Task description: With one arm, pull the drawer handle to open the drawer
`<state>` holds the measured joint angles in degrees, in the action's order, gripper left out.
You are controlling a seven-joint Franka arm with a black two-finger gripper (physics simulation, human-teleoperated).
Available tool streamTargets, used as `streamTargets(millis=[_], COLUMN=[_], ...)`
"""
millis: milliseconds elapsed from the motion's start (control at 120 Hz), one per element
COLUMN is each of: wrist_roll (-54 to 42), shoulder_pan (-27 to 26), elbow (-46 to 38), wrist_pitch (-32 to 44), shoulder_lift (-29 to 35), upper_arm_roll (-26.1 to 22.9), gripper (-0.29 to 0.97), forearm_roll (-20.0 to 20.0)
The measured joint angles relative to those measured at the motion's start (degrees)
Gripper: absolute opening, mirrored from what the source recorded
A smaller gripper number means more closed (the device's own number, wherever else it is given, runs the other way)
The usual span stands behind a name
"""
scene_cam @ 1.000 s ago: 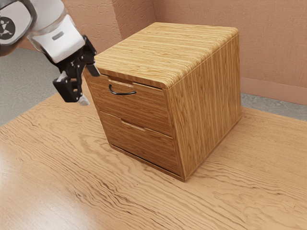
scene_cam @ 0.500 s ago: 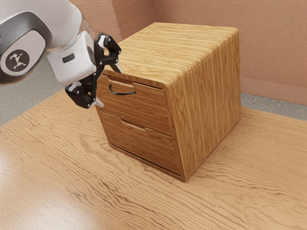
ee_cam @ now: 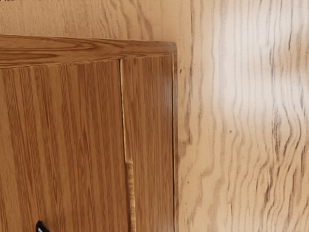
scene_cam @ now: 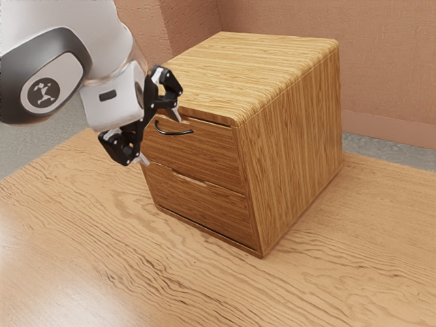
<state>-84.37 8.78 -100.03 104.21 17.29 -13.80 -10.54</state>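
The black handle (scene_cam: 174,131) lies level across the front of the cabinet's (scene_cam: 286,136) top drawer (scene_cam: 204,146) — drawer shut. The gripper (scene_cam: 158,136), fingers spread wide, has moved in from half a second ago — it now brackets the handle's near end.

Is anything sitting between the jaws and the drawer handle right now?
Nothing. In the exterior view, the short stretch from the open jaws to the drawer handle shows only the bare upper drawer front.

A wood-grain table (scene_cam: 102,259) stands before a brown wall (scene_cam: 381,54) and grey floor (scene_cam: 24,143).
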Motion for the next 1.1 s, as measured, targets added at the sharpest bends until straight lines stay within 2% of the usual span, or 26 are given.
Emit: streamTargets(millis=[300,833,1100], wrist_roll=[-1.3,-2.3,-2.1], shoulder_pan=[0.0,0.1,-0.5], elbow=[-0.5,-0.6,-4.0], wrist_pitch=[0.5,3.1,6.1], shoulder_lift=[-0.4,-2.6,-0.9], upper_arm_roll=[0.0,2.5,2.7], gripper=[0.66,0.66,0.66], forearm_roll=[-0.2,-4.3,-5.7])
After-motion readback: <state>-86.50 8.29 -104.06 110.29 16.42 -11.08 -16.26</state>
